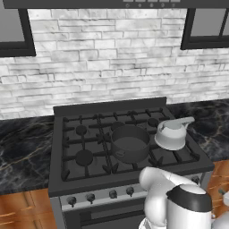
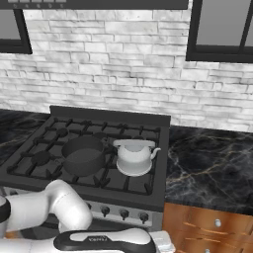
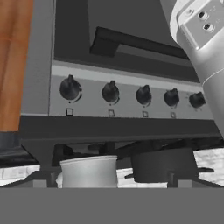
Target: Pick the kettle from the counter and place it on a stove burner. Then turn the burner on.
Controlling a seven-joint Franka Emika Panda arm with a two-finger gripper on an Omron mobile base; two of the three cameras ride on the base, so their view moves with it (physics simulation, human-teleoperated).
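**Already on the stove: kettle placed, burner not yet lit**

Already the kettle (image 1: 171, 134) sits on the stove (image 1: 89, 172), at its front right corner, resting on the black grate over a burner there; its body hides the burner cap, so I cannot tell how well it is centred. Its spout juts toward the back right of the stove, out toward the black counter (image 2: 212, 163) that runs beside the stove's right edge. Just to the kettle's left, near the middle of the stove, stands a dark grey pot (image 1: 130, 143), close to the kettle but seemingly apart from it.

So the first half of the task looks done: the kettle is off the counter and on the stove. What is left, by my reading, is turning the burner on. No flame shows under the kettle.

The arm is folded low in front of the stove, and the hand camera, rolled upside down, looks at the row of knobs (image 3: 110, 92) along the stove's front panel, with the kettle and pot showing inverted beyond it. The finger tips are not visible there, so I cannot tell whether they are apart or together. No knob appears to be touched yet. The next job is picking the knob that serves the front right burner, likely the one at the right end of the row.
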